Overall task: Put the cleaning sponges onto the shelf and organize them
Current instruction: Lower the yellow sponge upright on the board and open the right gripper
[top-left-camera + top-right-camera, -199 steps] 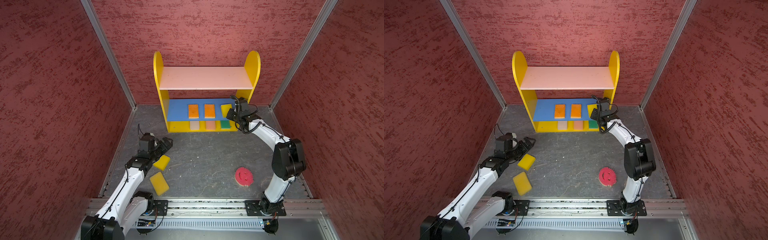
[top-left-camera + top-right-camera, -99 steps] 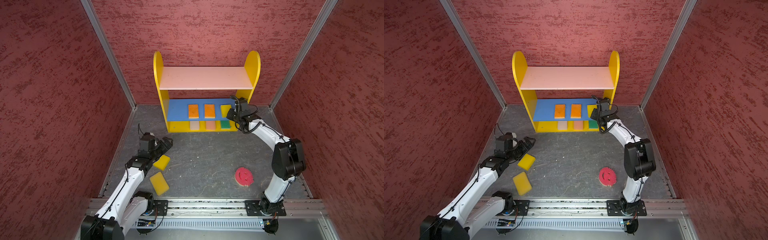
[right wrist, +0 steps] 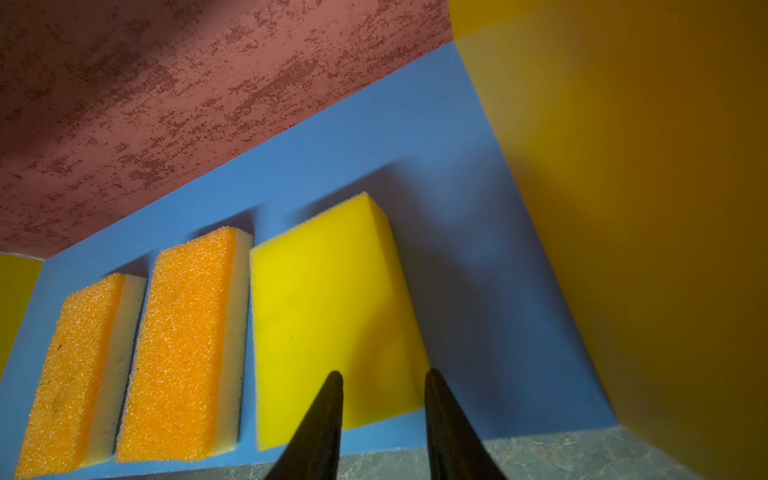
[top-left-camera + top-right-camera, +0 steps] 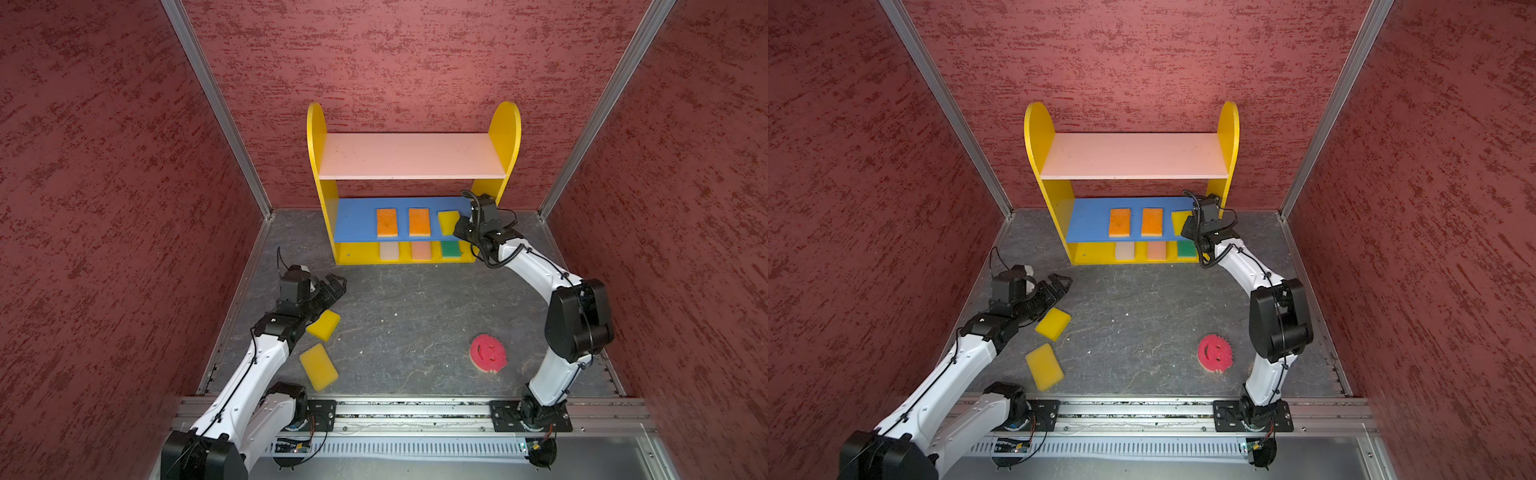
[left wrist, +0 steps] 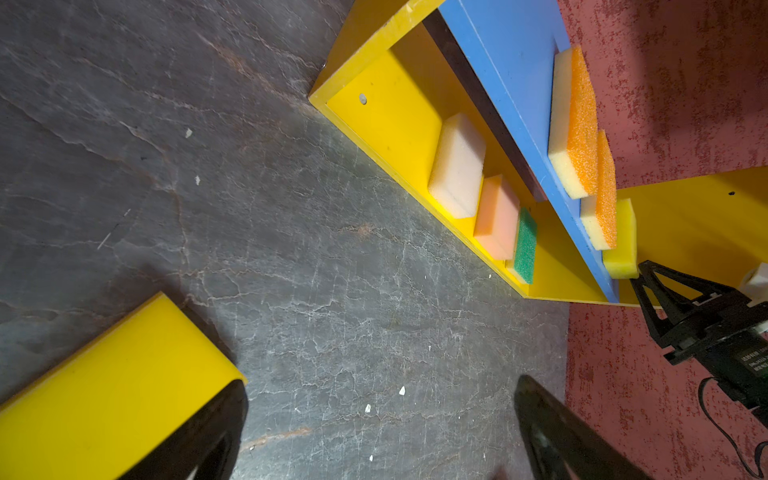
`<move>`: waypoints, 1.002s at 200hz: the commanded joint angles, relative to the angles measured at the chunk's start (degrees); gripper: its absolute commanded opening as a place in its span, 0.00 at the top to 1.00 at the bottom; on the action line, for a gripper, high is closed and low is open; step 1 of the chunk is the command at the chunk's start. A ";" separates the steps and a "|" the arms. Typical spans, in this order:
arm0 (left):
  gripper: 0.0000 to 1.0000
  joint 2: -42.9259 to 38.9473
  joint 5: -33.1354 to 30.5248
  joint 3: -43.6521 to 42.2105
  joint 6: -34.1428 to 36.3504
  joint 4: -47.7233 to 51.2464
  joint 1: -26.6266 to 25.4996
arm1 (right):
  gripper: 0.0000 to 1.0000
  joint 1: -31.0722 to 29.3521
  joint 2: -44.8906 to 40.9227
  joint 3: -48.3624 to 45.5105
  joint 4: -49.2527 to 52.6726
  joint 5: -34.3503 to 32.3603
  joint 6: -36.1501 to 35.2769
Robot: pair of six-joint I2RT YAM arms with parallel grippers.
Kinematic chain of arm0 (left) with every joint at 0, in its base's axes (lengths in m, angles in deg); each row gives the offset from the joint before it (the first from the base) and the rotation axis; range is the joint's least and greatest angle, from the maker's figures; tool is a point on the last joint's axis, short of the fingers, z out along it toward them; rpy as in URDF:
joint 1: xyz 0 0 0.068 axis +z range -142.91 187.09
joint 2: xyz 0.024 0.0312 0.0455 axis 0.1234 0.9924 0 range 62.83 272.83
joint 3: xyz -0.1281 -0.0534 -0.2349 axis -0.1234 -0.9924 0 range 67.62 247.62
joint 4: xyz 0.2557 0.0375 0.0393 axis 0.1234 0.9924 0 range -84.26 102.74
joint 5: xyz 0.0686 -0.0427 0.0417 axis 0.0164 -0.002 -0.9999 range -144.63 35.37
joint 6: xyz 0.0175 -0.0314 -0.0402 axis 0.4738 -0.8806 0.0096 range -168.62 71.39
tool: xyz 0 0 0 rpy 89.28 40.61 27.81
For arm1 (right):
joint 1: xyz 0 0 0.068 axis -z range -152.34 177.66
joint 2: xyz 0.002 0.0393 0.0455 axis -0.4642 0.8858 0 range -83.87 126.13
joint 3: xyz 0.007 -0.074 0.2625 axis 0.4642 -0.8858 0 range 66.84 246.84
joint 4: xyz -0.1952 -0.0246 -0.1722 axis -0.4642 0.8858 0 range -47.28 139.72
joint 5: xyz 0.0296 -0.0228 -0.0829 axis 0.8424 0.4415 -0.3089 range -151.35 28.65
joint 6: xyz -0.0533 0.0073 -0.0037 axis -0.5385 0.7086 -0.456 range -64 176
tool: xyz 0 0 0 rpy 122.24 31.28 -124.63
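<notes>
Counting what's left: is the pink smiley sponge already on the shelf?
No, the pink smiley sponge lies on the floor, apart from the shelf.

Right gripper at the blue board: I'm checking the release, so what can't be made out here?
- Whether the right gripper touches the yellow sponge: right wrist view, fingertips overlap its near edge; in both top views the wrist covers that edge.
- Rear of the bottom board: both top views, under the blue board.
- The side panel: right wrist view, blurred.
- The floor sponge: left wrist view, cut off by the edge.
</notes>
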 commanded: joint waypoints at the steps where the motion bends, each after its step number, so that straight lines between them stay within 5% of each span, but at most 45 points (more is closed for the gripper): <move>1: 0.00 -0.39 -1.00 1.32 -0.11 -0.39 -0.63 | 0.61 0.11 -2.82 -0.92 -0.16 -0.17 0.84; 139: 0.00 -1.80 -2.12 1.20 -0.14 0.93 -1.31 | 0.62 0.16 1.13 1.72 -0.74 -2.65 -1.36; 200: 0.00 -0.81 -1.74 1.39 -0.12 0.40 -1.36 | 0.77 0.19 0.82 0.85 -1.49 -2.37 -0.41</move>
